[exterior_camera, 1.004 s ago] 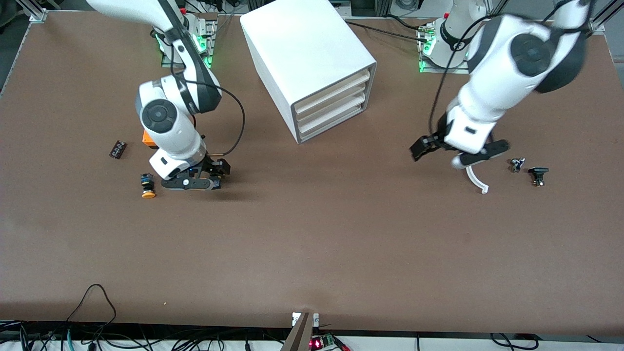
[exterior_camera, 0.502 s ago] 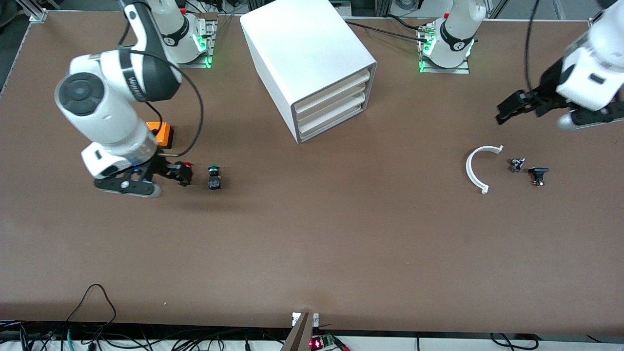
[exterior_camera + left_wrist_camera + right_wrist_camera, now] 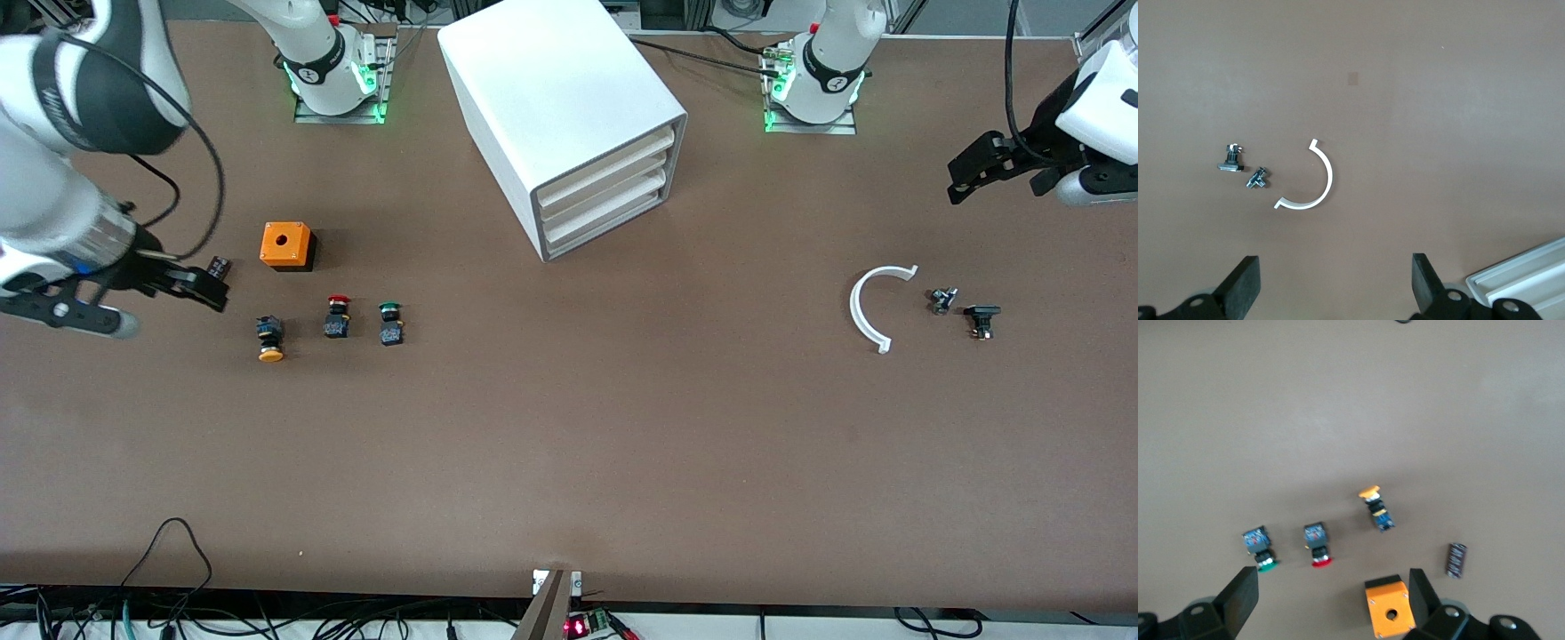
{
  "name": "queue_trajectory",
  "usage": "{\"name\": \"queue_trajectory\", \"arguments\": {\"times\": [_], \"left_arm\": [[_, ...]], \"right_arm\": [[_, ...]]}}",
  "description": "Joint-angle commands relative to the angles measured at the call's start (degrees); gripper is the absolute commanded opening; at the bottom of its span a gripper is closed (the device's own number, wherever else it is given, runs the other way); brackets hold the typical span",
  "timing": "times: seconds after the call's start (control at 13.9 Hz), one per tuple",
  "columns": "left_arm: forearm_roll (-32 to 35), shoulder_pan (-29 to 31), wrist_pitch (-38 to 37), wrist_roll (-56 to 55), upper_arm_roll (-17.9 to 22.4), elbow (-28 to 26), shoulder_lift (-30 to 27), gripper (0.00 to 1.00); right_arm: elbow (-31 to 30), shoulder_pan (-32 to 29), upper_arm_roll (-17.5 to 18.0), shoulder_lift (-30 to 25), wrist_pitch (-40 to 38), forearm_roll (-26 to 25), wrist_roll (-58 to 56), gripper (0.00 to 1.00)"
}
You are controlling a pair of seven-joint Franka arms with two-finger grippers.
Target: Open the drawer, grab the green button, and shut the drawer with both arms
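Green button (image 3: 389, 322) is lying on the table beside the red one (image 3: 337, 316), drawer (image 3: 607, 216) shut. Looks light, hard, prob slippery cap; grab the squarish body. L gripper (image 3: 987, 169) & R gripper (image 3: 182, 283) are hovering wide open, empty.

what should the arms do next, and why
Probably nothing more than parking: the task looks done. The cabinet's bottom drawer sits closed, and the green button lies on the table beside the red button. The left end effector and right end effector are both open, empty and off toward their ends of the table.
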Motion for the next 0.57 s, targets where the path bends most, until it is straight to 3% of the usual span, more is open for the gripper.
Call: {"name": "queue_trajectory", "arguments": {"times": [0.0,0.14,0.36,0.5], "left_arm": [[1.5,-0.3,-0.8,4.0,0.1,0.9,0.3,1.00],[1.4,-0.4,-0.5,4.0,0.1,1.0,0.4,1.00],[0.7,-0.2,-0.5,4.0,0.0,1.7,1.0,1.00],[0.7,-1.0,-0.8,3.9,-0.1,1.7,0.8,1.00]], "right_arm": [[-2.5,-5.8,1.2,-3.7,-0.6,-0.4,-7.8,1.00],[-2.8,-6.5,0.9,-4.9,-1.4,-0.1,-10.8,1.00],[-8.9,-6.5,0.5,-12.4,-1.4,-0.1,-13.7,1.00],[-9.3,-6.5,0.6,-13.9,-3.8,-0.1,-13.1,1.00]]}}
